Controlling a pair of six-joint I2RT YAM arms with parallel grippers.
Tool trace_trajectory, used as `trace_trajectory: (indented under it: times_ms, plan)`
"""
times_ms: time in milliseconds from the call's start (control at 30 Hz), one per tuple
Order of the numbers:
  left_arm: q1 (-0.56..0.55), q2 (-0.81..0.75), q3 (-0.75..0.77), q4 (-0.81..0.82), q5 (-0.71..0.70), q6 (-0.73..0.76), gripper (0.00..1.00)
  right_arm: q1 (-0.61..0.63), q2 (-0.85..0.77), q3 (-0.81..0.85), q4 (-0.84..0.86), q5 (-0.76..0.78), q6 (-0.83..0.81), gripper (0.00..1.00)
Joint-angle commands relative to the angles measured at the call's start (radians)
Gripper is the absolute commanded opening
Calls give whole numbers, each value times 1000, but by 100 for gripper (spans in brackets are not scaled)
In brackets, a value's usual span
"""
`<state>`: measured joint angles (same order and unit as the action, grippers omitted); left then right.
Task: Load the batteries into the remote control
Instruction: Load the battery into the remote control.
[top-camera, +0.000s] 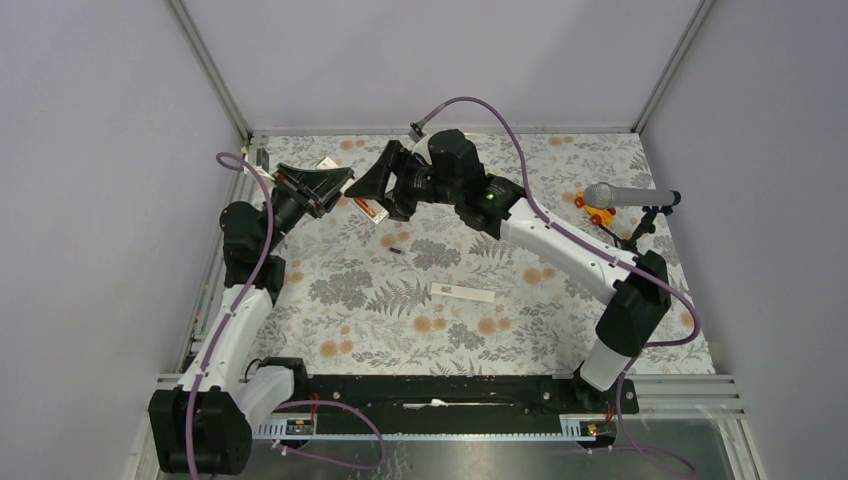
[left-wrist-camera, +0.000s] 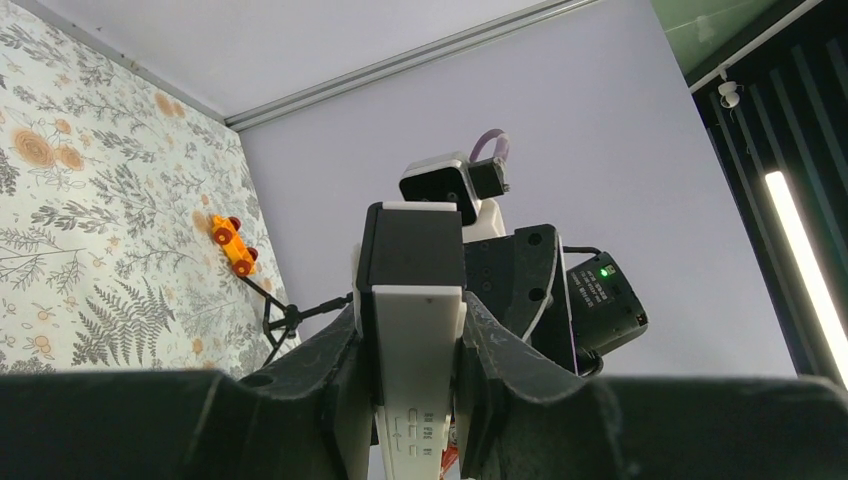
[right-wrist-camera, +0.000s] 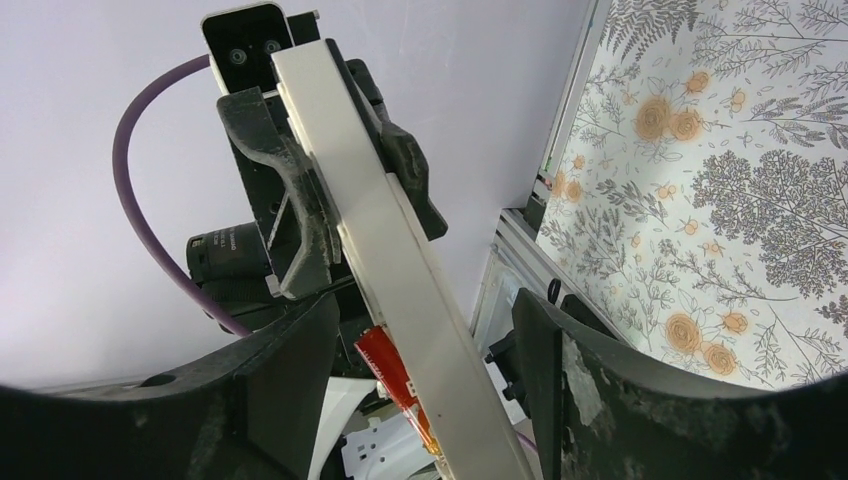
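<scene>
My left gripper (top-camera: 335, 190) is shut on the remote control (top-camera: 368, 208), a white bar with a dark grey end, and holds it above the far left of the table. In the left wrist view (left-wrist-camera: 418, 400) the remote (left-wrist-camera: 415, 330) stands between the fingers. My right gripper (top-camera: 378, 200) is open, with its jaws wide apart on either side of the remote's free end (right-wrist-camera: 425, 400). A red battery (right-wrist-camera: 395, 375) lies against the side of the remote (right-wrist-camera: 400, 260), touching neither finger. A second battery (top-camera: 394, 249), small and dark, lies on the table below the grippers.
A thin white cover strip (top-camera: 463, 292) lies mid-table. A grey microphone (top-camera: 620, 195) on a black stand and an orange toy piece (top-camera: 597, 212) sit at the far right. Metal frame rails border the floral mat (top-camera: 520, 330).
</scene>
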<state>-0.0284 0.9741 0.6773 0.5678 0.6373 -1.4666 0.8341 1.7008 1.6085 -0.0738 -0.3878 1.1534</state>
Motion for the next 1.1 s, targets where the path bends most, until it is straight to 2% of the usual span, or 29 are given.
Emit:
trace_trajectory:
  times_ms: [0,200,467,733,867,1067]
  plan:
    - [4,-35,25,43,-27,14,0,-3,-6,20,19,-35,6,70]
    - [4,-41,31,44,-32,13,0,-3,-6,7,15,-45,12,60]
    - [4,-31,50,85,-57,-41,0,-3,-16,-30,30,-65,22,55]
    - [4,-23,71,48,-49,-99,0,-3,-25,-48,35,-62,-21,54]
    - [4,-22,91,-21,-43,-127,0,-3,-44,-67,38,-45,-84,57]
    - [4,-13,109,-53,-29,-217,0,-3,-69,-148,136,-29,-132,60]
